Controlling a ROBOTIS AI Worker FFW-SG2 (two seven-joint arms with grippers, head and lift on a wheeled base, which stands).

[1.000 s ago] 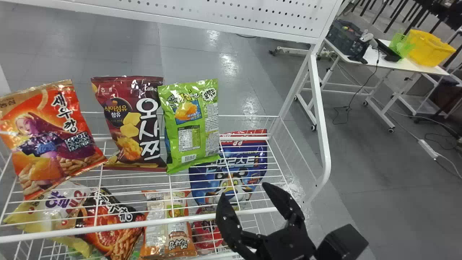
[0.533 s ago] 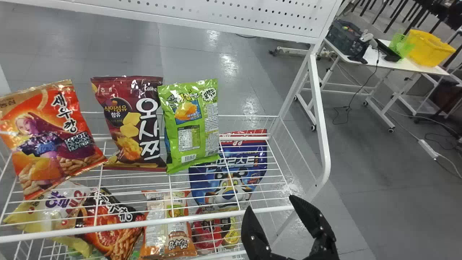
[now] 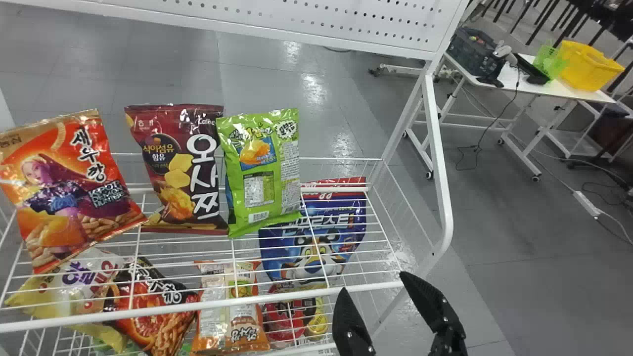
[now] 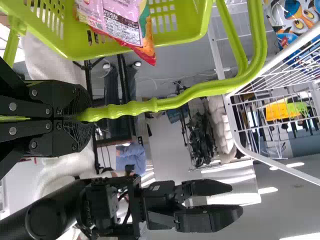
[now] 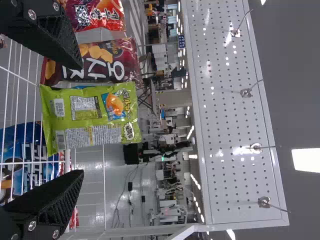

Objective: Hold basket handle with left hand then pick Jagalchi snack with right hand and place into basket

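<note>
Left hand (image 4: 86, 114) clamped on basket handle (image 4: 175, 101) – long axis running out past fingertips, right hand (image 3: 374, 283) spread

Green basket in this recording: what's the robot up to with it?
The robot's left gripper is shut on the handle of the green basket, which has a pink packet in it. Its right gripper, open and empty, is by the front edge of the wire rack of snack bags. No pick is under way at this moment.
</note>
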